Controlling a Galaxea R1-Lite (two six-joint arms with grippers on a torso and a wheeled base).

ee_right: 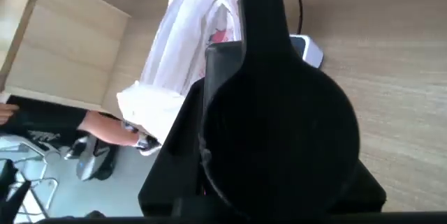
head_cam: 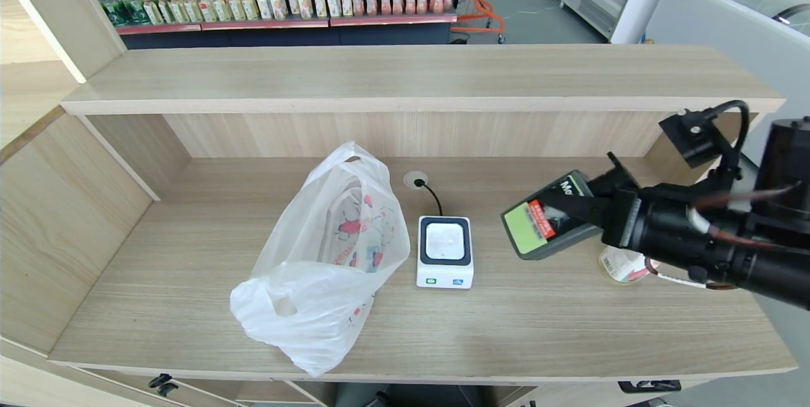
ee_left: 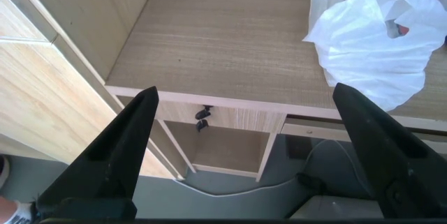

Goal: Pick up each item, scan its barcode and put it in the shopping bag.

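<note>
We are seeing our right claw [head_cam: 573, 209] pinching a dark box [head_cam: 535, 226] with a green label, raised above the desk [head_cam: 538, 331]. To that claw's left the white scanner [head_cam: 445, 252] is sitting, with the shopping bag [head_cam: 323, 255] lying farther left. Our left claw [ee_left: 246, 93] is hanging spread wide near the bag.

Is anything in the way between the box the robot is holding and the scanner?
No, nothing visible is. The right hand holds the box up to the right of the scanner, with just bare counter between them. The shopping bag lies on the scanner's other side.
</note>
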